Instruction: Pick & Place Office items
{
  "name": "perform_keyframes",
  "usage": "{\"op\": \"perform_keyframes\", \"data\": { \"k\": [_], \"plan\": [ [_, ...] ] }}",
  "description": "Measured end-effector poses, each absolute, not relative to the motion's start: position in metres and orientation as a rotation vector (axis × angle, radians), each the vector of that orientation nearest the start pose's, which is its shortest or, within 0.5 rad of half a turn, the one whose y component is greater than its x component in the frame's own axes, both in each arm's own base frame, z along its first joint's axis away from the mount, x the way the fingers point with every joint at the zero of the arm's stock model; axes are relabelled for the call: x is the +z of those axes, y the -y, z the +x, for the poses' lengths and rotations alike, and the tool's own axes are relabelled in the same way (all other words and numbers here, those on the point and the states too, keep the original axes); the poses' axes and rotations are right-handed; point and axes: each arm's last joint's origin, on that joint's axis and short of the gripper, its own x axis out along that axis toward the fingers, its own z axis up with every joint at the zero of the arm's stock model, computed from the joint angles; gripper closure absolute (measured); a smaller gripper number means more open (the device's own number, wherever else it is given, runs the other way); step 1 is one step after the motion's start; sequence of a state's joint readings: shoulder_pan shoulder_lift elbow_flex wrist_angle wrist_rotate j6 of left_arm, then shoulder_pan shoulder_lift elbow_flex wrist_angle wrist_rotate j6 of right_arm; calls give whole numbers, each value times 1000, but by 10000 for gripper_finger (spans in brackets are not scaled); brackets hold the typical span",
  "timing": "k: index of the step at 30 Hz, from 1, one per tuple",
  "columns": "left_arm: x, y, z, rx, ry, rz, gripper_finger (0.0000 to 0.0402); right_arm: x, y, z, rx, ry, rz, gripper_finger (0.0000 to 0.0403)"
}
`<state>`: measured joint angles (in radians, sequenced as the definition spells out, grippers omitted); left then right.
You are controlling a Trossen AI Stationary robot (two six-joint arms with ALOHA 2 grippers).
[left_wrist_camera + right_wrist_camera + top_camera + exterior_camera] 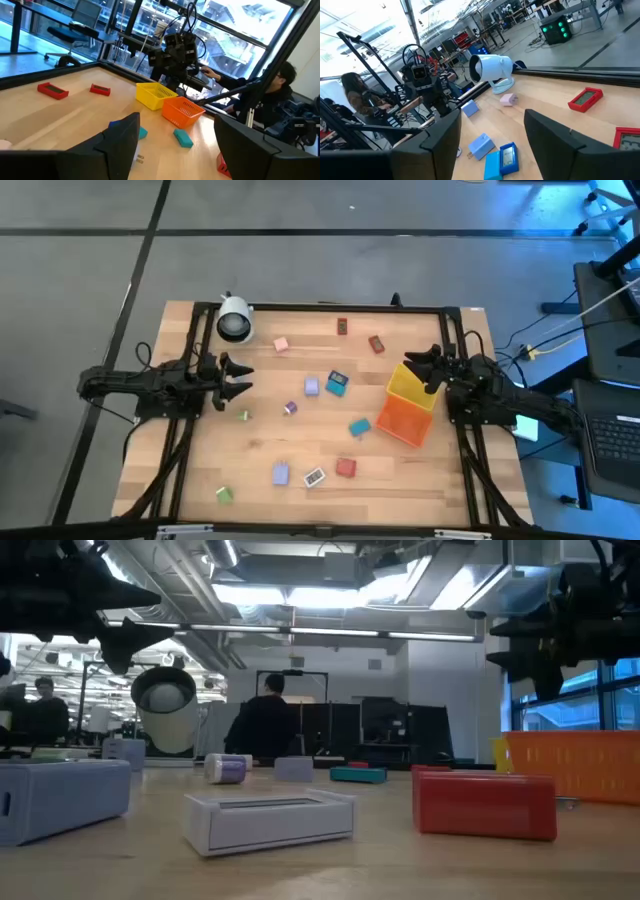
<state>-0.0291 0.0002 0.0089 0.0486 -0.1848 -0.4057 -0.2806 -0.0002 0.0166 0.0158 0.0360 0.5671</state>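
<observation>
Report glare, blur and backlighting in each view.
High view: even light, soft shadows under the arms, small pieces blurry. Low view: ceiling lights glare, white block and red block soft. Left wrist view: bright windows backlight the right gripper. Right wrist view: own fingers dark and unfocused.

Looking level across the wooden counter (pixel 330 875), you have a red block (pixel 485 805) close in front on the right and a pale grey-white flat piece (pixel 270 820) just left of it, apart from it. At the left edge sits a lavender-blue block (pixel 60 798). Farther back you see a small purple-and-white cylinder (pixel 227 768), a lavender piece (pixel 293 769) and a teal piece (pixel 358 774). The white cylinder (pixel 167 705) with its dark round face stands behind on the left. The orange bin (pixel 580 765) is at the right. Dark arm parts hang at both upper corners. A person (pixel 268 725) stands in the room behind.
</observation>
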Motion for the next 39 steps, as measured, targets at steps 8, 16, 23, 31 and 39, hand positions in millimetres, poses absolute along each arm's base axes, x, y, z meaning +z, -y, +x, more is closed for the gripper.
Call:
{"op": "perform_keyframes", "data": {
  "k": [8,16,23,31,39],
  "plan": [
    [171,-3,97,142,87,-411,150,171,28,93,-299,121,558,182],
    [171,-3,97,142,88,-411,150,171,28,93,-299,122,559,182],
    [171,-3,97,142,87,-411,150,171,28,93,-299,121,558,182],
    [174,-5,96,223,124,-369,150,171,28,93,-299,121,558,182],
    [181,-13,92,487,258,-395,150,171,28,93,-299,121,559,182]
  ]
}}
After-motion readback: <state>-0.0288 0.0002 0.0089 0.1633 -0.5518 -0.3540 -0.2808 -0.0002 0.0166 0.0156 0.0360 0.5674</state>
